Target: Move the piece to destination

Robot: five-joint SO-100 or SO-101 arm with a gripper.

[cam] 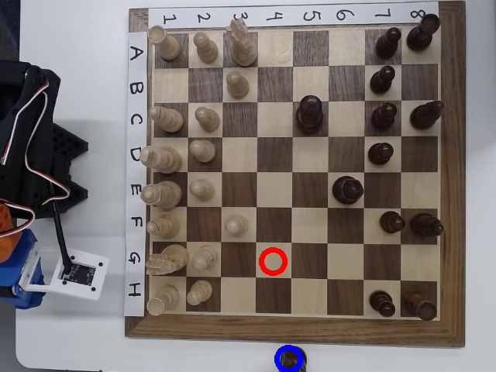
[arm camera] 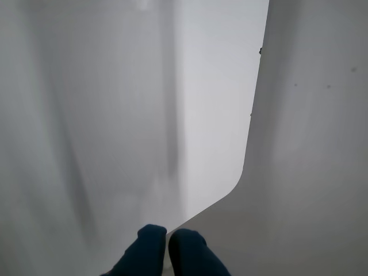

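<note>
1. The jaws are clenched on nothing: in the wrist view the two dark blue fingertips [arm camera: 152, 244] press together with no gap and no object between them.
2. Just ahead of the jaws that view shows only blurred plain white, with a rounded corner edge [arm camera: 238, 184] running past them. I cannot tell which side of it is the bench.
3. In the overhead view the arm [cam: 31, 155] sits off the left side of the chessboard [cam: 294, 329], so the jaws are clear of every square.
4. The red ring [cam: 272, 262] lies on the board, empty, well away from the jaws.
5. Farther from the jaws, beyond the board's lower border, the piece [cam: 290, 359] stands on the white bench [cam: 85, 341] inside the blue ring, the destination [cam: 279, 364]. The frame edge cuts it off partly, but the move looks done.
6. My judgement on handling: a small turned wooden pawn is light, rigid and not fragile, but smooth and easily toppled. It is best pinched at the neck under the round head, from straight above. The bench looks flat and slick, so a nudged pawn could slide.
</note>
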